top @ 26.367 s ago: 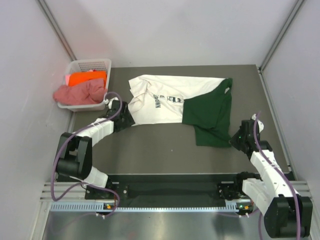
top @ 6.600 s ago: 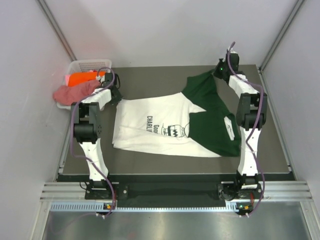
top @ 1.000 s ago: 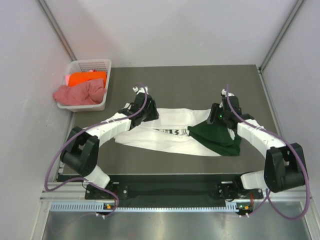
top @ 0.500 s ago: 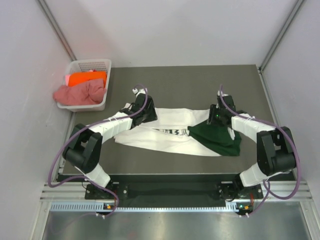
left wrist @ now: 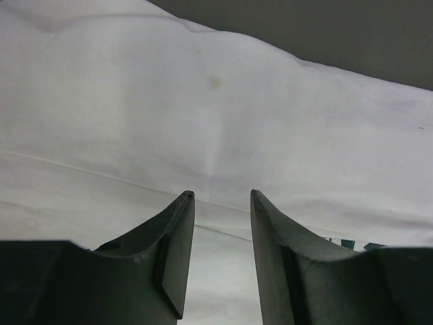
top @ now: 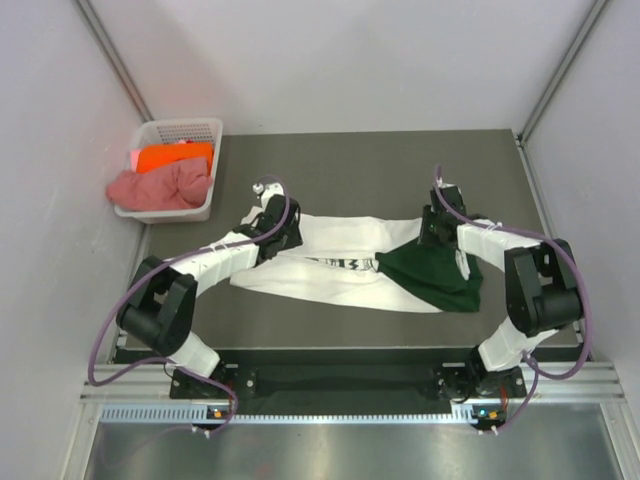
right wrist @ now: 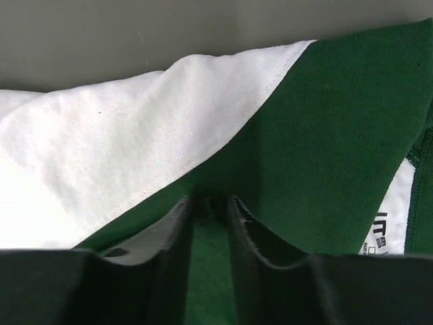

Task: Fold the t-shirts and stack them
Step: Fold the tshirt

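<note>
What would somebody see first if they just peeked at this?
The white and green t-shirt, folded into a long strip in the middle, with the left gripper and right gripper at its far edge. Then the white basket at the far left, holding an orange shirt and a pink shirt.

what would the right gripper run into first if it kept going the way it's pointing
The dark green part of the t-shirt: the right gripper sits right at that cloth, near the seam with the white panel. Whether it touches yet is hard to tell.
</note>
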